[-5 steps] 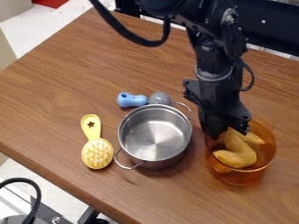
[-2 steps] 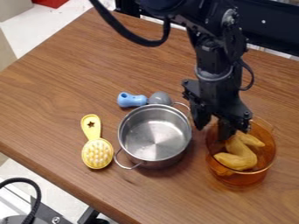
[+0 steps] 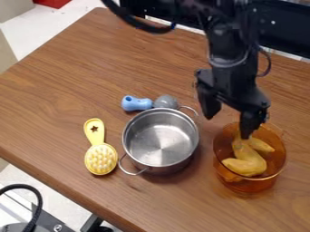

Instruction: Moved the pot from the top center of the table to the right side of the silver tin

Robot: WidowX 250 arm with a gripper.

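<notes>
Saw the orange pot [image 3: 248, 185] below the pincer [image 3: 229, 118] and a bit to its right in the view. Found the pincer wide open and holding nothing, with one finger over the inside of the pot and the other out past the rim, on the side of the silver tin [image 3: 162, 169]. Found no long way to the pot, just a round shape, upright on the desk [image 3: 72, 81], right of the tin and a little apart. Looked like smooth, shiny, see-through glass or plastic. Saw a bent, lumpy toy chicken piece [image 3: 247, 164] inside. Saw shiny metal on the tin, and two thin loops for handles. Saw wood stripes on the desk, little bumps on the yellow brush [image 3: 100, 158], and a smooth blue and gray tool [image 3: 138, 103] behind the tin. Seemed done with moving the pot. Seemed best to go straight up next, so as not to bump the rim or drag the chicken piece. Could not tell about a touch there.
</notes>
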